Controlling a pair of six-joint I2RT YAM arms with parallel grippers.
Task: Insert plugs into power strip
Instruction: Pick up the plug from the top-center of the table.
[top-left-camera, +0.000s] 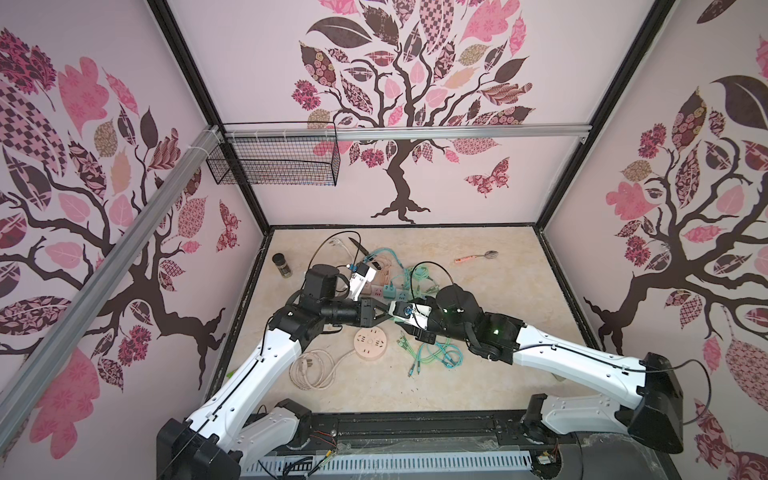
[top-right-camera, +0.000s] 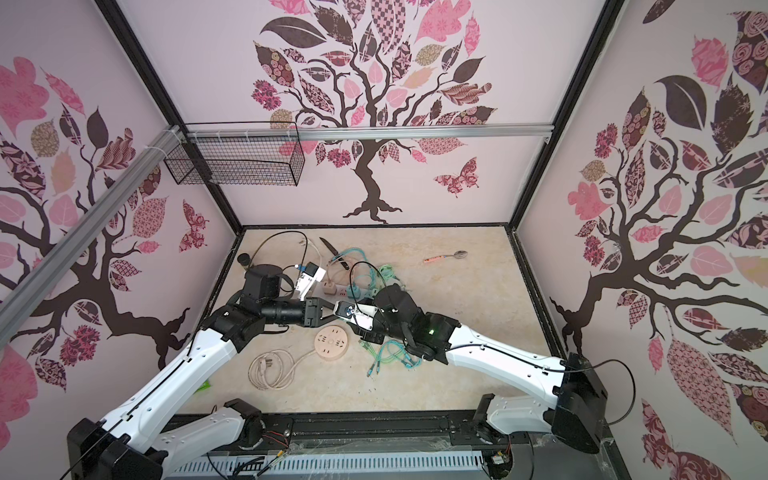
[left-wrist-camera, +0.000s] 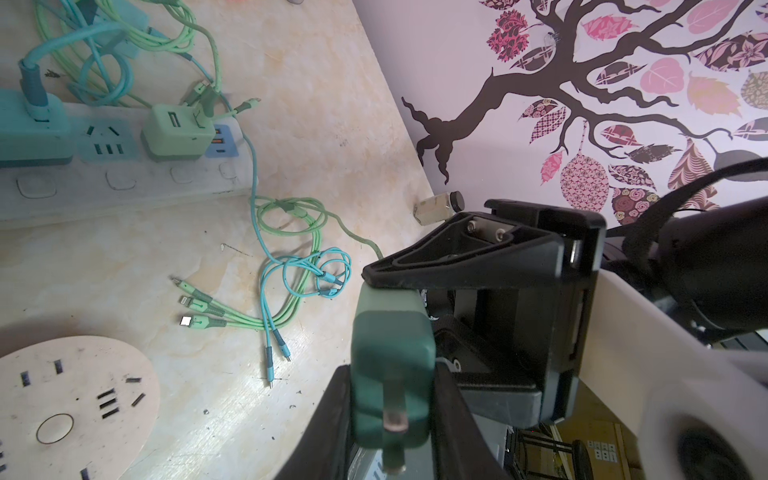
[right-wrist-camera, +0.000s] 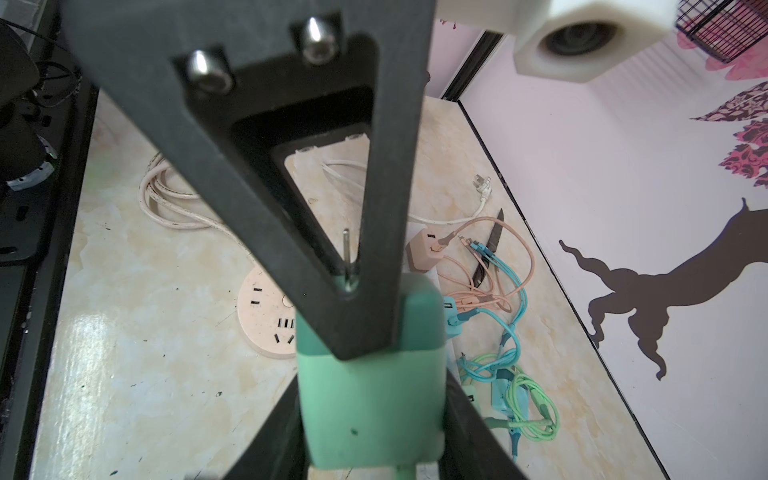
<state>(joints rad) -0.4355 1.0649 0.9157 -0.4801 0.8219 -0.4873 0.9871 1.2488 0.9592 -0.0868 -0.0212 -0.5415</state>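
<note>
A mint-green plug (left-wrist-camera: 390, 365) hangs above the table with both grippers shut on it. In the left wrist view its two prongs face the camera between my left gripper (left-wrist-camera: 390, 415) jaws, which press on both its sides. The right gripper's finger (left-wrist-camera: 457, 262) lies across its far end. In the right wrist view the same plug (right-wrist-camera: 370, 399) sits between my right gripper (right-wrist-camera: 370, 415) jaws, under the left finger (right-wrist-camera: 332, 208). The white power strip (left-wrist-camera: 124, 183) lies behind, with a teal plug (left-wrist-camera: 33, 129) and a mint plug (left-wrist-camera: 174, 133) in it and a bare teal socket (left-wrist-camera: 106, 141) between them.
A round peach socket disc (top-left-camera: 370, 343) with a coiled cream cord (top-left-camera: 316, 370) lies in front of the grippers. Loose green and teal cable ends (left-wrist-camera: 199, 307) sprawl beside it. A spice jar (top-left-camera: 282, 265), a knife (top-left-camera: 359, 247) and a spoon (top-left-camera: 478, 257) lie further back.
</note>
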